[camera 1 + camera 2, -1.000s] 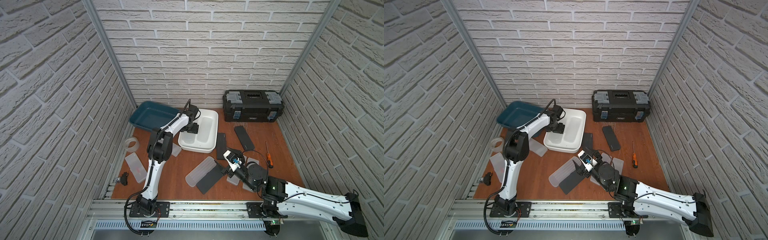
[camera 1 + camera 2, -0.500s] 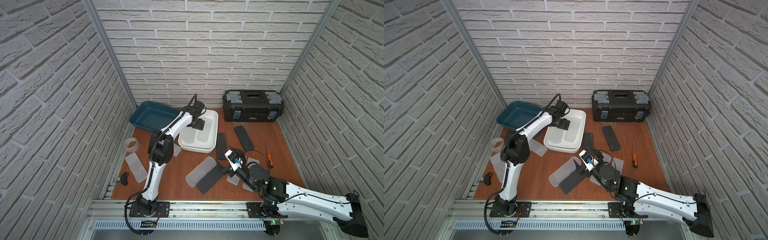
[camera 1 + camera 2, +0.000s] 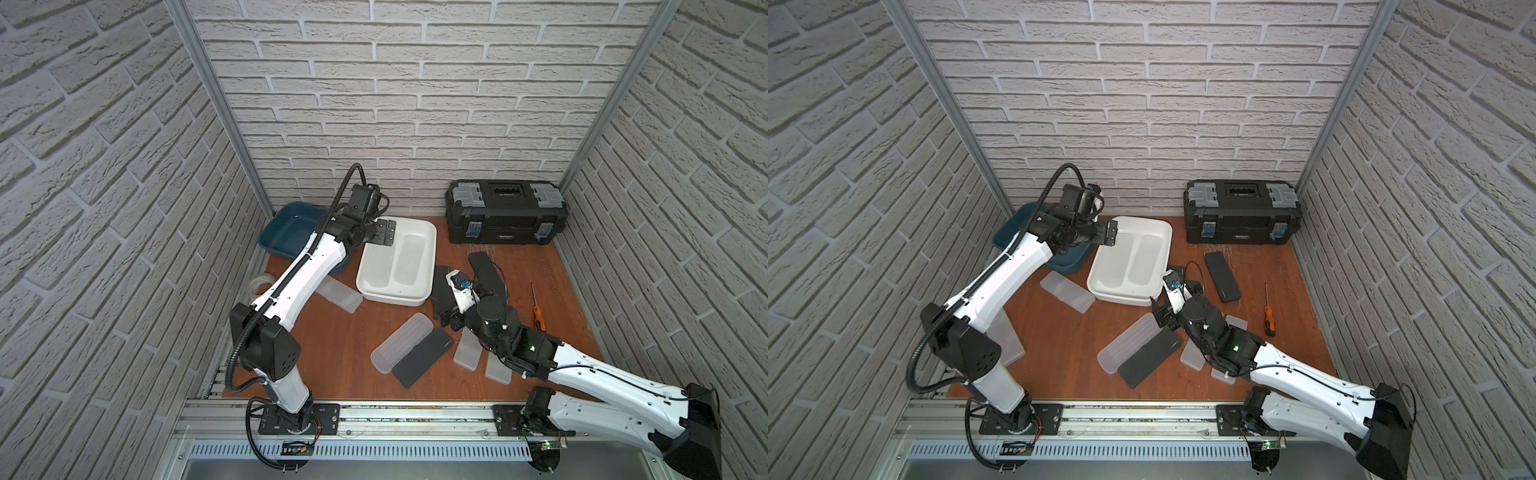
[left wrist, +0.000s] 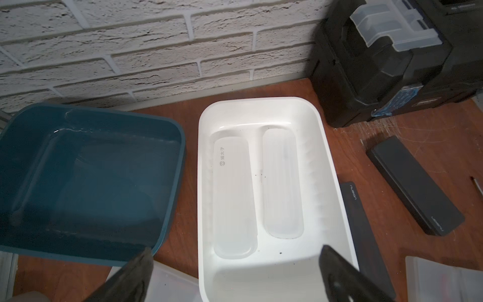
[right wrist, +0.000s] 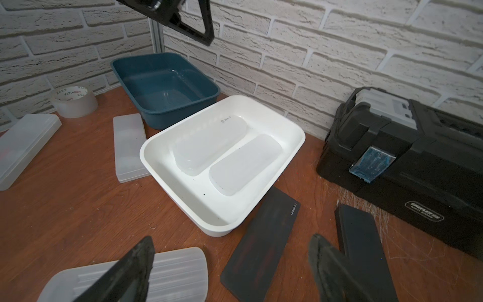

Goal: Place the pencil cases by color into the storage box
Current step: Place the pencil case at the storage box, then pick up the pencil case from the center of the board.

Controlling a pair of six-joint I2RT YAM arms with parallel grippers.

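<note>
Two frosted white pencil cases (image 4: 232,196) (image 4: 281,180) lie side by side in the white storage box (image 3: 390,297). My left gripper (image 4: 236,249) hangs open and empty over that box's far left corner (image 3: 384,233). My right gripper (image 5: 231,238) is open and empty, high over a black pencil case (image 5: 264,240) lying beside the white box. A second black case (image 5: 360,240) lies just past it. A ridged frosted case (image 3: 401,347) and another black case (image 3: 422,361) lie together near the table's middle. The teal storage box (image 4: 91,170) holds nothing.
Other frosted cases lie left of the white box (image 5: 129,146), at the far left (image 5: 23,146) and under my right arm (image 3: 467,355). A tape roll (image 5: 74,102) stands by the left wall. A black toolbox (image 3: 505,212) fills the back right; an orange screwdriver (image 3: 538,316) lies nearby.
My left gripper has opened wide and lifted up and back out of the white box, leaving a frosted case inside. My right gripper has opened a little wider and barely moved.
</note>
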